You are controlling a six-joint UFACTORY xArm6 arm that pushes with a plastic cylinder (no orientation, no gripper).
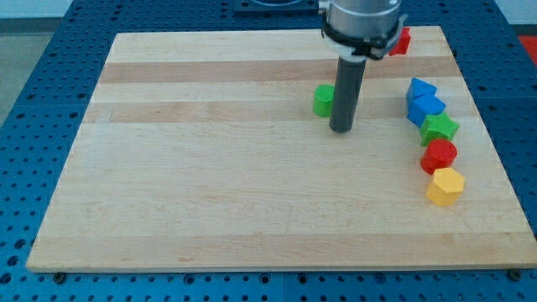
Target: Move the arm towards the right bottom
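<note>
On the pale, smooth wooden board, a small green block sits just left of and partly behind the upright dark rod, whose tip rests on the wood in the upper middle of the frame; this arm carries no pincer, so there is nothing to open or close. The goal, the board's lower right corner, lies diagonally down and right of the tip across bare wood. To the right runs a curved row of matte blocks: blue triangle, blue block, green star-like block, red round block, yellow hexagon, with a red block in the upper right, so a straight diagonal probably passes near the yellow one.
</note>
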